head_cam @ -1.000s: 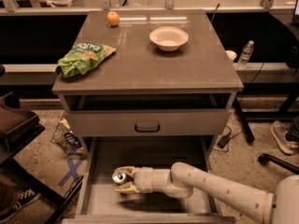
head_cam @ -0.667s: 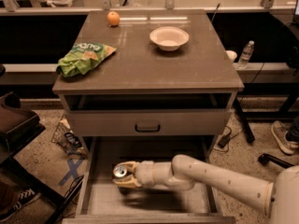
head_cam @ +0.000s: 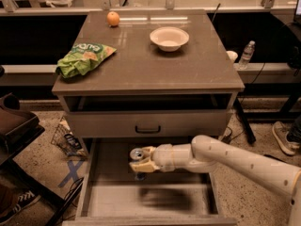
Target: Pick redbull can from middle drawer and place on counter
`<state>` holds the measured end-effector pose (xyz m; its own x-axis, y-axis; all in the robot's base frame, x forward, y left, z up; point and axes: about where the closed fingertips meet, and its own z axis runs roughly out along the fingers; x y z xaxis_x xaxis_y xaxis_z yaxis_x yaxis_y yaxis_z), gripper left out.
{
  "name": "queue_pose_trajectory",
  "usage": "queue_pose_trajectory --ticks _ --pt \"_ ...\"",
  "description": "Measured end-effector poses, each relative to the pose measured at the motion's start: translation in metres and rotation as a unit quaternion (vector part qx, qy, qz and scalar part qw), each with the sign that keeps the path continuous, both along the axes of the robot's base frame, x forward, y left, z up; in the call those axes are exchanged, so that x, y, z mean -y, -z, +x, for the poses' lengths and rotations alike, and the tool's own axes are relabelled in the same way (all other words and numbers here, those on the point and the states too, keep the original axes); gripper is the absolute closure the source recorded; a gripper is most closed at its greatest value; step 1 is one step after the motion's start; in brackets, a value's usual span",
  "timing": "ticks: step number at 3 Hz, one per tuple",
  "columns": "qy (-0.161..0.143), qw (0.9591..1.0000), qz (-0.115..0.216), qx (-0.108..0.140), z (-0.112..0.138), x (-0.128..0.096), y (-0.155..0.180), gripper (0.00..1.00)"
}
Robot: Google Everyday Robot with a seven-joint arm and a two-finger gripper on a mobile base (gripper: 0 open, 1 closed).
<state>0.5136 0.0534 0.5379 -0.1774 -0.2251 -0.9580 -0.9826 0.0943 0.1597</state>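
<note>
The redbull can [head_cam: 137, 153] had been raised and carried rightward since the earlier frame, clamped between the fingers of the pincer [head_cam: 139, 161] above the floor of the open middle drawer [head_cam: 113, 199], below the desk [head_cam: 150, 69].

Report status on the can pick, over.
Tool over middle drawer, shut on redbull can. Can not yet on counter. Counter carries chip bag, orange, bowl; handled drawer front just above can.

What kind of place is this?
Probably a robotics lab or test bay, not a home: a blue tape cross on the speckled floor, a freestanding drawer cabinet. The gripper holds the redbull can over the middle drawer.
</note>
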Motion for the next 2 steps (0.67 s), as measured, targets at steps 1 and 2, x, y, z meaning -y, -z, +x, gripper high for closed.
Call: queue_pose_trajectory --ticks 1,2 --pt "0.011 0.9997 -0.005 -0.022 -0.001 0.052 -0.061 1.0" --pt "0.044 0.9985 -0.003 -0.033 0.0 0.118 -0.122 1.0"
